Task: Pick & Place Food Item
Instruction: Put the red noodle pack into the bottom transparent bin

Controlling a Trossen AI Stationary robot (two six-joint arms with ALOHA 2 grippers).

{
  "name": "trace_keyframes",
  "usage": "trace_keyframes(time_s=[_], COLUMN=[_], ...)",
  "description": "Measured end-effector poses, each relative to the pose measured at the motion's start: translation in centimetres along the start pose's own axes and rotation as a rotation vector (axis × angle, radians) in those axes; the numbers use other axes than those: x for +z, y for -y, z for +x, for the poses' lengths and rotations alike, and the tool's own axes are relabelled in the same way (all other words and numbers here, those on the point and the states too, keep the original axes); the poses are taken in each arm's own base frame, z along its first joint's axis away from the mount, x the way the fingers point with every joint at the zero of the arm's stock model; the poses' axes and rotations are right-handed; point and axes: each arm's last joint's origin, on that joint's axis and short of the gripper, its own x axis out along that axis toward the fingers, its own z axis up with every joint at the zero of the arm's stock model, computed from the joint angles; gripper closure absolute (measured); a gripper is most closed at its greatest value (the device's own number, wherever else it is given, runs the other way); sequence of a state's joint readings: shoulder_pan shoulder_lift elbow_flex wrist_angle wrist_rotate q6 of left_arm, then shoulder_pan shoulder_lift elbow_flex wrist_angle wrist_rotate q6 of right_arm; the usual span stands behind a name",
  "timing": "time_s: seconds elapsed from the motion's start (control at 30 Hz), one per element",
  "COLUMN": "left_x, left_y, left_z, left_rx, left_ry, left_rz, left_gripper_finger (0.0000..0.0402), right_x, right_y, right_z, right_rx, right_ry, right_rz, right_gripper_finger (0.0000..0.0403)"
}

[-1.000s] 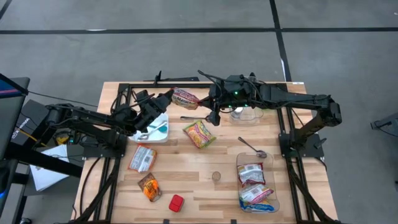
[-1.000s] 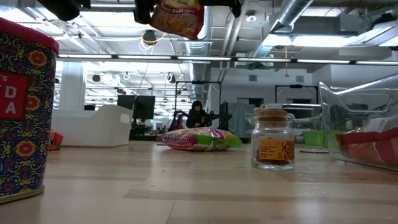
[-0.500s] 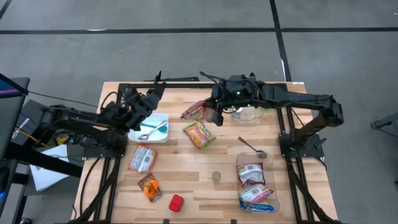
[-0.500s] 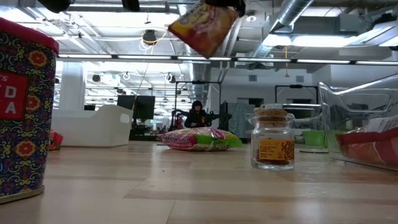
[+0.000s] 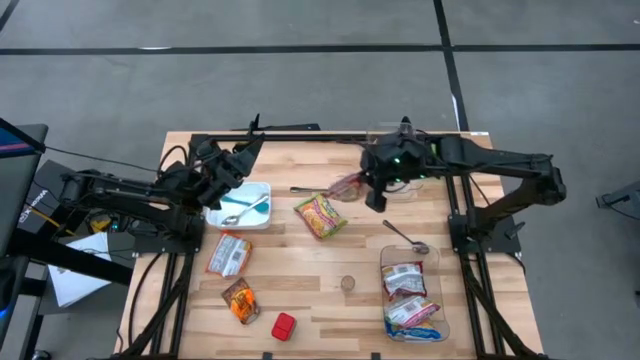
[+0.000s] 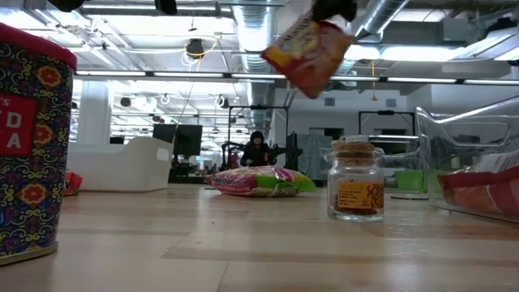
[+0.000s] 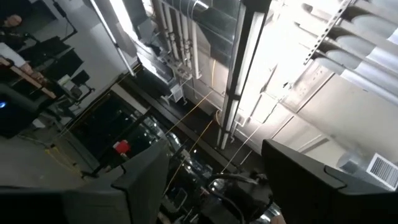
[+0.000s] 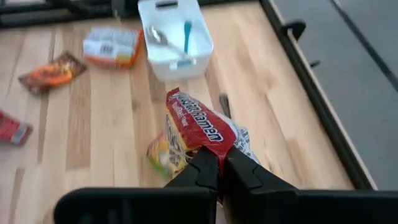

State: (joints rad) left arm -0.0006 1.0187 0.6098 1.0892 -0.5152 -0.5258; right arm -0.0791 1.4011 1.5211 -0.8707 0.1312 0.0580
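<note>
Wooden table [image 5: 300, 265], largest thing here, with a black frame rail along its far edge and the arm mounts at both sides; widest bare wood lies in the middle band between the white bin and the clear tray, and along the near edge past the red block. Right arm reaches in over the far middle; right gripper [image 5: 372, 188] is clamped on a red ramen packet [image 5: 347, 185], holding it in the air above the table, just beside the yellow-green noodle packet [image 5: 320, 215] lying flat below. In the right wrist view the fingers [image 8: 205, 168] pinch the packet's lower edge, and white lettering on the red band [image 8: 198, 118] reads roughly "ramen"; the first word is too blurred to tell. Low view shows the same packet [image 6: 312, 55] hanging tilted, well clear of the tabletop. Left arm waits at the left edge, left gripper [image 5: 238, 160] over the far corner of the white bin [image 5: 262, 190], fingers spread with nothing between them. The bin holds a spoon and a teal utensil. Clear tray [image 5: 432, 312] at the near right corner holds three packets. A spoon [image 5: 405, 237] lies on bare wood just beyond it. Orange-white packet [image 5: 229, 253], orange snack packet [image 5: 240, 299], red block [image 5: 284, 326] sit near left. Small glass jar [image 6: 356, 189] with a yellow label, print unreadable. Patterned tin [image 6: 28, 146] at close left shows letters "DA".
</note>
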Motion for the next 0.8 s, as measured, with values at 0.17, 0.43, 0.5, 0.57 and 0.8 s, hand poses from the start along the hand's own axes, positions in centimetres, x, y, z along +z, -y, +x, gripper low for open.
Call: trace_keyframes(time_s=[0.17,0.43,0.5,0.57,0.8], left_x=[-0.1,-0.2,-0.2,-0.2,-0.2], left_y=[0.0,0.0,0.0,0.0,0.0], left_z=[0.0,0.0,0.0,0.0,0.0], left_rx=[-0.004,-0.014,-0.027,-0.031,-0.032], left_ry=[-0.015,-0.022,-0.03,-0.032,-0.033], left_rz=[-0.001,-0.007,-0.007,-0.008,-0.008], left_gripper_finger=[0.0158,0.0167,0.0169,0.0171,0.017], right_x=[-1.6,-4.0,-4.4,-4.8,-6.1], right_y=[-1.2,-4.2,-5.0,-5.8,-7.8], right_z=[-2.1,-4.5,-4.8,-5.2,-6.2], right_rx=[-0.003,-0.037,-0.039,-0.039,-0.06], right_ry=[-0.091,-0.217,-0.234,-0.245,-0.291], right_rz=[0.009,0.05,0.067,0.088,0.188], right_gripper_finger=[0.0403,0.0403,0.0403,0.0403,0.0403])
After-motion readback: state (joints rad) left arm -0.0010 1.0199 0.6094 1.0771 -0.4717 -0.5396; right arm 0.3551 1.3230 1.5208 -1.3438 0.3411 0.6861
